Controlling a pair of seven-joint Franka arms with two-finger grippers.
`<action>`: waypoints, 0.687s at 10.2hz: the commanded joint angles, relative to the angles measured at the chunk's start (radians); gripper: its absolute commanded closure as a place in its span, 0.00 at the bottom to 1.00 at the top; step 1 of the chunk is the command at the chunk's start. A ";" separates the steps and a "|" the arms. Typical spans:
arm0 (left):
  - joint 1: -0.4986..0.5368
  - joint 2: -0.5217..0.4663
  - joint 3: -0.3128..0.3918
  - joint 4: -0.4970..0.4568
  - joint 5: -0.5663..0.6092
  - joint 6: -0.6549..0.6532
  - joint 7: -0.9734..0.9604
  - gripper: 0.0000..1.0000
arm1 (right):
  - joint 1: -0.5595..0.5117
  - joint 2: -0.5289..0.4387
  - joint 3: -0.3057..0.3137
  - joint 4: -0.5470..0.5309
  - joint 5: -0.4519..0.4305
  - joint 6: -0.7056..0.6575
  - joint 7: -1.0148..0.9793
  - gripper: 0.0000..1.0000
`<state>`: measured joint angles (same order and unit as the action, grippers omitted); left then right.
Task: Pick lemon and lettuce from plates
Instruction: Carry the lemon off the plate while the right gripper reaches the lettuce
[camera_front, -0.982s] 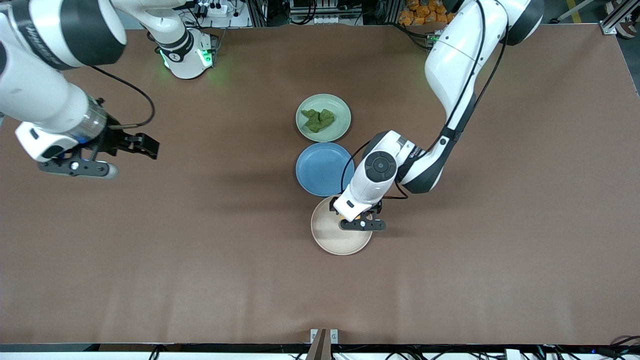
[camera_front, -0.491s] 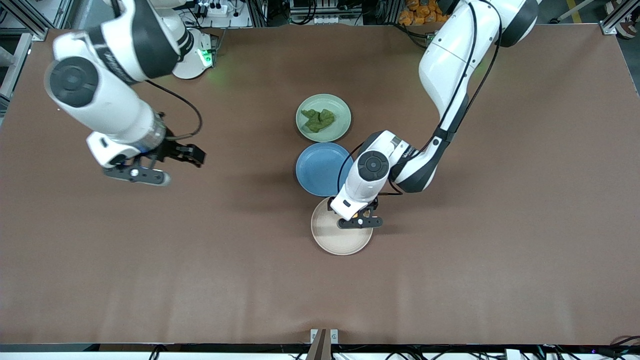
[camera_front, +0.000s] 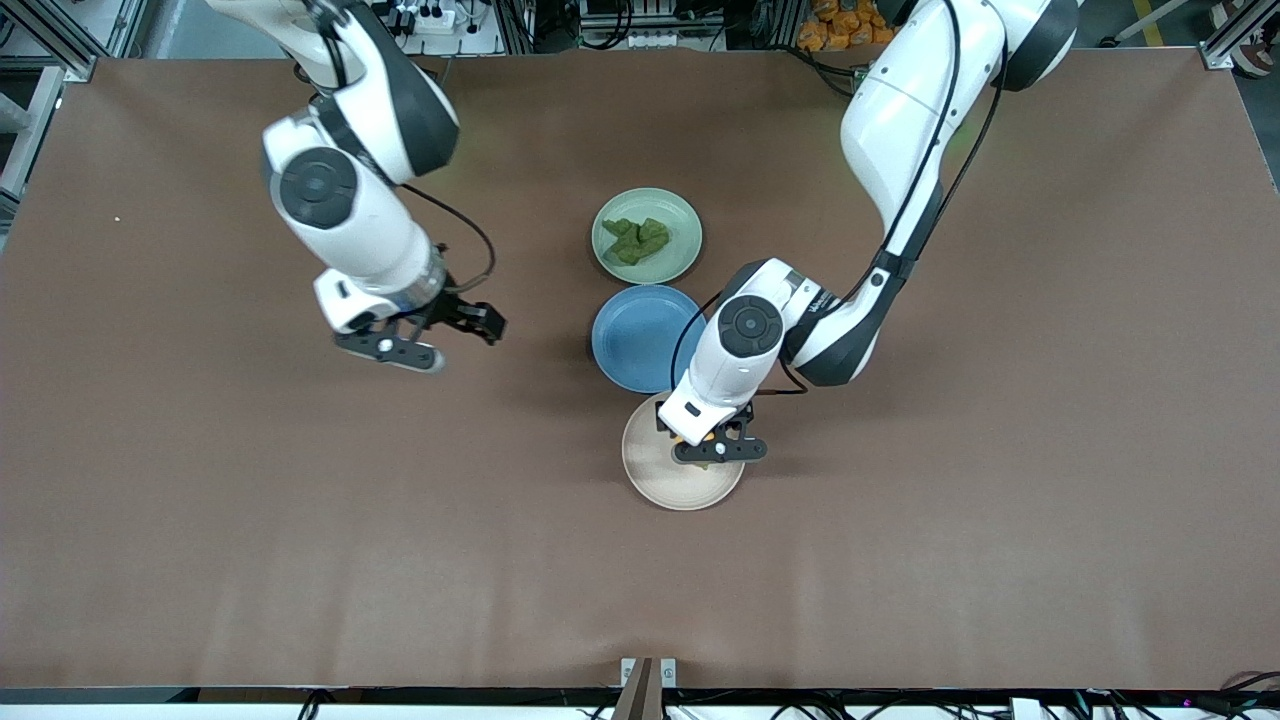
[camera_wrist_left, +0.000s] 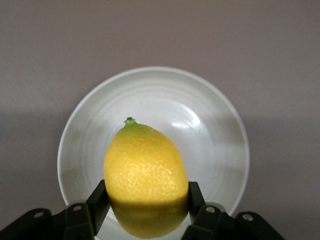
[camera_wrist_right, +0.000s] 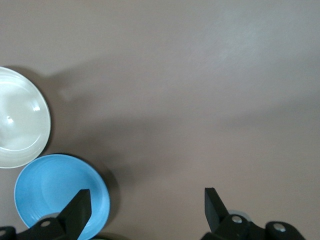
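Observation:
My left gripper (camera_front: 712, 450) is over the beige plate (camera_front: 655, 480) and is shut on the lemon (camera_wrist_left: 145, 170). The lemon is bright yellow with a green tip, and a bit of it shows under the wrist in the front view (camera_front: 697, 440). The beige plate's rim (camera_wrist_left: 227, 117) rings it from below. The dark green lettuce (camera_front: 636, 240) lies on the mint green plate (camera_front: 682, 258), farther from the front camera. My right gripper (camera_front: 485, 322) is open and empty over bare table, toward the right arm's end from the plates; its fingers (camera_wrist_right: 77, 207) hold nothing.
A round blue plate (camera_front: 640, 345) sits between the mint and beige plates, touching both; it also shows in the right wrist view (camera_wrist_right: 52, 195) next to a pale plate (camera_wrist_right: 20, 120). The brown table (camera_front: 1000, 500) spreads wide around the plates.
My right arm has swung from the right arm's end of the table toward the plates, gripper still open. My left gripper has stayed over the beige plate, shifting only slightly.

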<state>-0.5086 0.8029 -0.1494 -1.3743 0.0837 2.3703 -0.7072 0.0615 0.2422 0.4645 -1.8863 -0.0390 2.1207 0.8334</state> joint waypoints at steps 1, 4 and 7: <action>0.027 -0.141 0.005 -0.028 0.031 -0.083 -0.021 1.00 | 0.024 0.032 0.025 -0.034 0.004 0.059 0.081 0.00; 0.106 -0.324 0.004 -0.029 0.031 -0.305 0.001 1.00 | 0.128 0.087 0.060 -0.033 -0.040 0.061 0.258 0.00; 0.270 -0.453 -0.005 -0.038 0.008 -0.512 0.254 1.00 | 0.167 0.164 0.137 -0.033 -0.175 0.061 0.476 0.00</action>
<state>-0.3128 0.4162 -0.1394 -1.3652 0.0914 1.9113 -0.5376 0.2251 0.3630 0.5681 -1.9258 -0.1570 2.1725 1.2229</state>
